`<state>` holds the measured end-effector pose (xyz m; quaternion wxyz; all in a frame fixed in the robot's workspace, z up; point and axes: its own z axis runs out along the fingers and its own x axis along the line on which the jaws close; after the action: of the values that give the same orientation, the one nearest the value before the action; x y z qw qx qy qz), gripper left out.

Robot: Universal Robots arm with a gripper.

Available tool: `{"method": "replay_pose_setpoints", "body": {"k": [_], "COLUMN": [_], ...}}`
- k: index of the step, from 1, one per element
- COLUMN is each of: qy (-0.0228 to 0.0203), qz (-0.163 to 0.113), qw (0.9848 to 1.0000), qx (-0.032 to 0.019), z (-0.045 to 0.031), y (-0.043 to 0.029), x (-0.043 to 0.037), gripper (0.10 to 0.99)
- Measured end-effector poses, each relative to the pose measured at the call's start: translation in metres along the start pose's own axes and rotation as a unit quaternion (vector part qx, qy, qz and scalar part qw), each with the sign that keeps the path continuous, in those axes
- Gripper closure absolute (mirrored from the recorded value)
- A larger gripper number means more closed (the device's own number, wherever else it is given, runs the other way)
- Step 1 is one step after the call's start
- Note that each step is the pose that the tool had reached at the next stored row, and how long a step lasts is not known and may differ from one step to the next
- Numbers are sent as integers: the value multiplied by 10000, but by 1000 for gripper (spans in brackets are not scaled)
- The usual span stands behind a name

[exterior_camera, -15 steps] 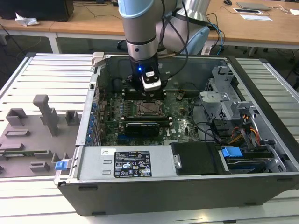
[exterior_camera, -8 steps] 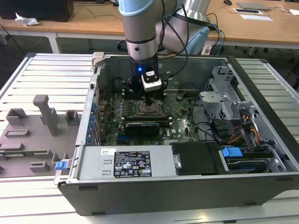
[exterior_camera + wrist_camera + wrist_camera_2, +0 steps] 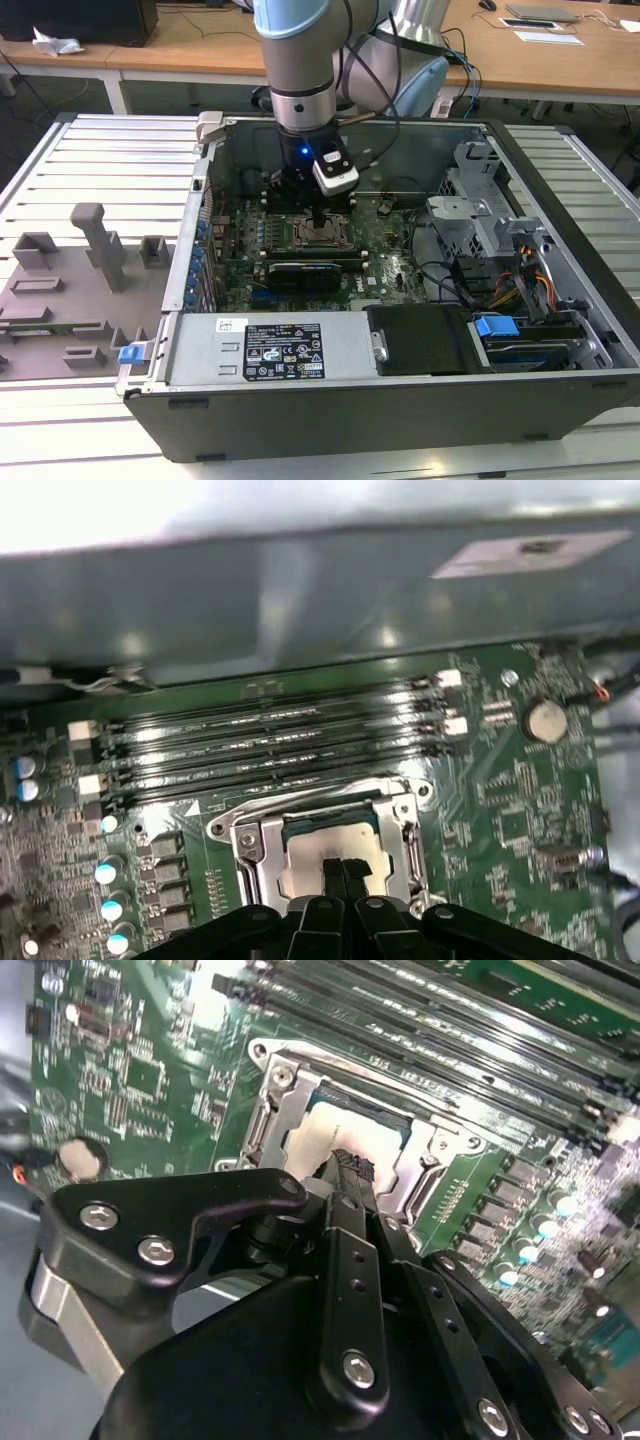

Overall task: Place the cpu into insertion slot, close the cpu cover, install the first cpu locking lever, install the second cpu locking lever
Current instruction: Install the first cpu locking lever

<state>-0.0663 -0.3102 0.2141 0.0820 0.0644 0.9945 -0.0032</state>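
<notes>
Silvery-grey and square, the flat metal-topped cpu (image 3: 325, 850) lies seated in the insertion slot (image 3: 262, 818), the square black socket with a metal rim on the green motherboard (image 3: 500, 810). Round it lies the cpu cover (image 3: 400, 825), a thin silvery metal frame plate with a large square window, flat on the socket with the chip's top showing through. In both wrist views the black tool (image 3: 345, 868) has its two slim fingertips pressed together, closed with nothing between them, and their tips sit on or just above the chip's edge at the 6 o'clock side of the window in the first wrist view. In the exterior view the tool (image 3: 318, 215) stands upright over the socket inside the open dark-grey metal computer case (image 3: 400, 400), which rests on a pale slatted worktop (image 3: 110, 160).
</notes>
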Motion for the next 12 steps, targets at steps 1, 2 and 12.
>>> {"method": "replay_pose_setpoints", "body": {"k": [1, 2, 12], "qy": [4, 9, 106], "qz": [-100, -181, -540], "qw": [9999, 9998, 9984], "qx": [-15, -25, 106], "z": [6, 10, 26], "y": [0, 0, -113], "x": [1, 2, -10], "gripper": [980, 980, 980]}}
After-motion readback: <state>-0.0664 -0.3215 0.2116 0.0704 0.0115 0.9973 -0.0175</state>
